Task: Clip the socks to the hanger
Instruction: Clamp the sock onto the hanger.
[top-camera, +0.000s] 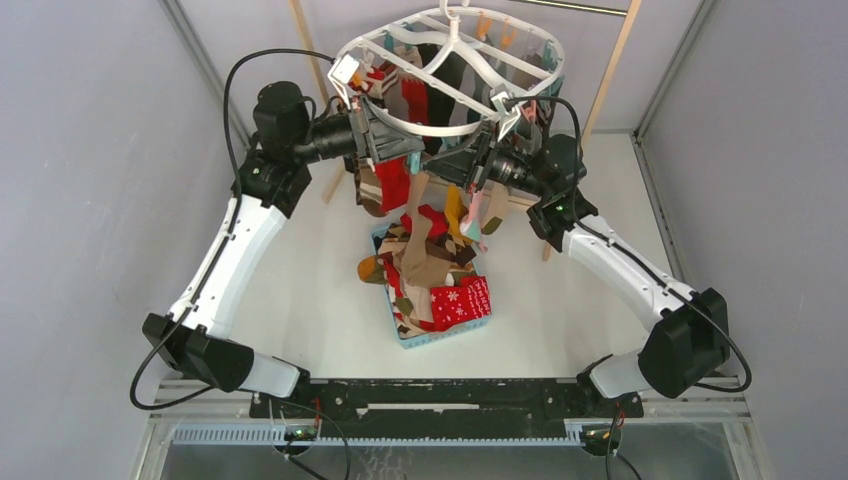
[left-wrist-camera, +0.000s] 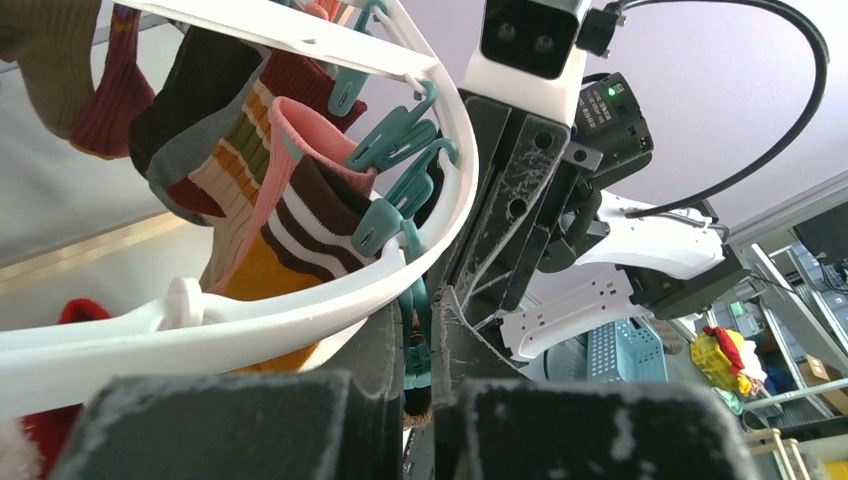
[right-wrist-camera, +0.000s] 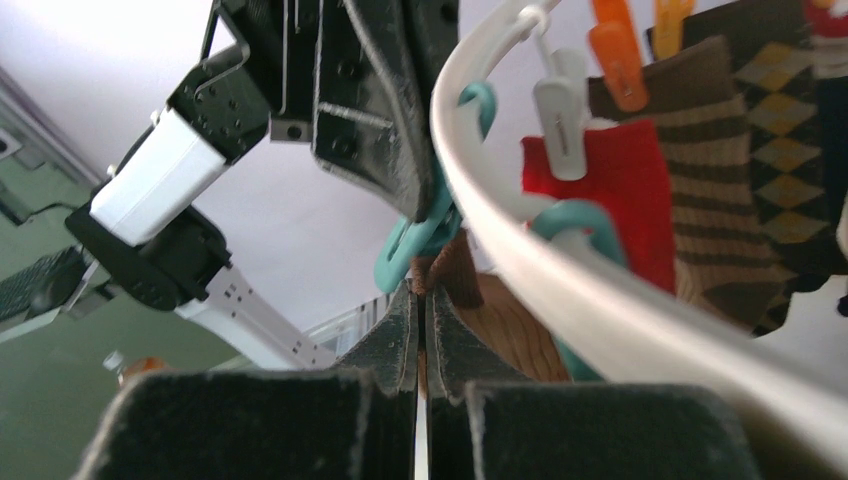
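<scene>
Right gripper (right-wrist-camera: 421, 300) is clamped tight on the tan ribbed sock (right-wrist-camera: 503, 328), which dangles lengthwise toward 6 o'clock; left gripper (left-wrist-camera: 420, 335) squeezes a teal plastic clothespin (left-wrist-camera: 415, 300).

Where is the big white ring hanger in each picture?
Top external: hanger at top centre, above the basket.
Left wrist: its rim curves from top down to the left edge.
Right wrist: its rim slants from top centre to bottom right.
Shared landmark: the teal clothespin under the rim, in the left gripper, beside the right gripper's brown sock; all three views.
</scene>
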